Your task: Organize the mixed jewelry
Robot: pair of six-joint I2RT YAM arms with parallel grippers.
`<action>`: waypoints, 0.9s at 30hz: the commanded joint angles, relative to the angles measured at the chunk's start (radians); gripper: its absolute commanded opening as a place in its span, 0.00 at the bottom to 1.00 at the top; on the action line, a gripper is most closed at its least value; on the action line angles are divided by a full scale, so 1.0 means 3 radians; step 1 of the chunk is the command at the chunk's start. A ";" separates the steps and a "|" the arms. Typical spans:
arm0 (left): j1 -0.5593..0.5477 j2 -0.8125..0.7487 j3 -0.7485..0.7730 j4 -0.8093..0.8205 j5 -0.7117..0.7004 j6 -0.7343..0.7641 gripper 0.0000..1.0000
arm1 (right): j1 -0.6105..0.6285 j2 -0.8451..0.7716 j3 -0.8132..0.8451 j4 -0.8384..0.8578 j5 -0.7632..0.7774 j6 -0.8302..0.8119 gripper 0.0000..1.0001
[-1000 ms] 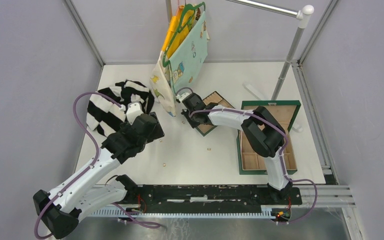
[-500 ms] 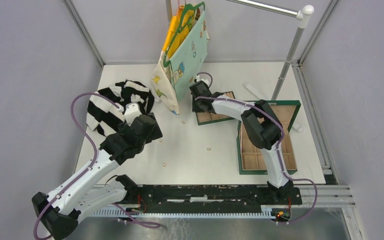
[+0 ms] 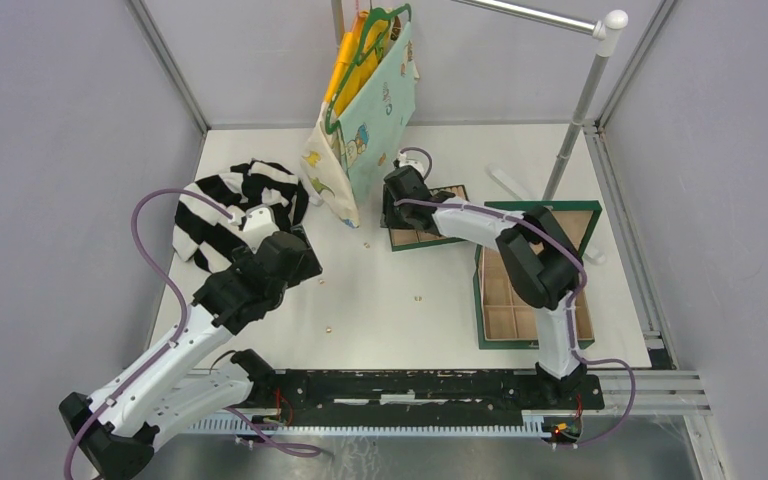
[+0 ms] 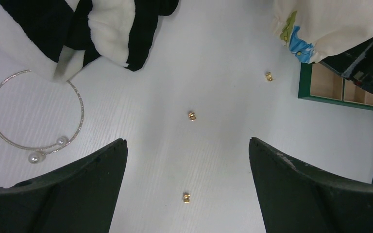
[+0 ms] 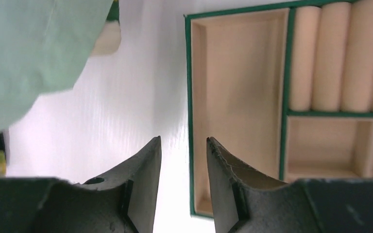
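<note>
Several tiny gold pieces lie loose on the white table: one [image 3: 366, 243] by the bag, one [image 3: 322, 280] by my left gripper, two nearer [image 3: 418, 296] [image 3: 329, 327]. The left wrist view shows three of them [image 4: 192, 115] [image 4: 269, 76] [image 4: 186, 197] and a thin pale hoop with two pearls [image 4: 80, 104]. My left gripper [image 4: 187, 141] is wide open and empty, hovering above the pieces [image 3: 295, 262]. My right gripper [image 5: 183, 141] is narrowly open, its jaws astride the left wall of the small green-rimmed tan tray [image 5: 190, 87], also seen from above [image 3: 425, 215].
A large green box with tan compartments [image 3: 487, 300] stands at the right. A black-and-white striped cloth [image 3: 235, 205] lies back left, beside my left gripper. A pale printed bag [image 3: 365, 110] hangs from a rack, close to my right gripper. A rack pole [image 3: 580, 100] stands back right.
My right gripper swung slightly back, and the small tray turned from diagonal to square with the table. My left arm drew slightly toward the near left.
</note>
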 commanded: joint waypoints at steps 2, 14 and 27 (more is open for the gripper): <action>0.0016 -0.0024 0.0038 0.0041 -0.0106 -0.0020 1.00 | 0.0013 -0.0712 -0.0501 0.0335 0.0219 -0.0653 0.45; 0.0018 0.0157 0.0030 0.0145 -0.0086 0.0025 1.00 | 0.0025 -0.0427 -0.0383 -0.0197 0.0775 -0.1082 0.45; 0.0012 0.0240 0.0035 0.0213 -0.0045 0.0061 1.00 | 0.0043 -0.0344 -0.0477 -0.0237 0.0611 -0.0857 0.37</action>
